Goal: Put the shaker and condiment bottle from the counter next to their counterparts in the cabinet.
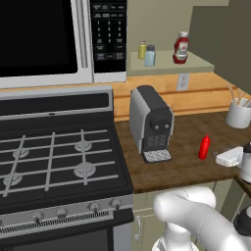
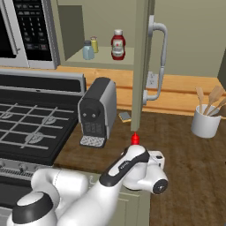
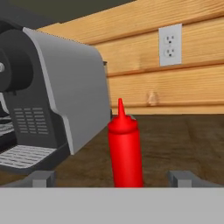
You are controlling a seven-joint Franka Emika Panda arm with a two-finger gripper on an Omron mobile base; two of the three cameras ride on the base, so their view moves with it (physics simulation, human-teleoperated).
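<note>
Two cameras look forward and down from behind the arm, one from its left, one from its right. Both take in the stove (image 1: pixel 54 157), the coffee machine (image 1: pixel 151 122), the wooden counter (image 1: pixel 186 162) and the open cabinet (image 1: pixel 169 63) above. A third camera sits low, level with the counter, close behind the red bottle (image 3: pixel 125 148), facing the backsplash (image 3: pixel 175 83).

You see a grey coffee machine (image 1: pixel 151 123) upright near the stove (image 1: pixel 54 157), its drip tray facing the front edge. A microwave (image 1: pixel 49 39) hangs above the stove. A white wall outlet (image 1: pixel 182 82) sits on the backsplash behind the machine. Far right, a white crock (image 2: pixel 205 122) holds wooden utensils (image 2: pixel 211 99). A small dark-topped block (image 2: pixel 125 116) lies just behind the machine.
</note>
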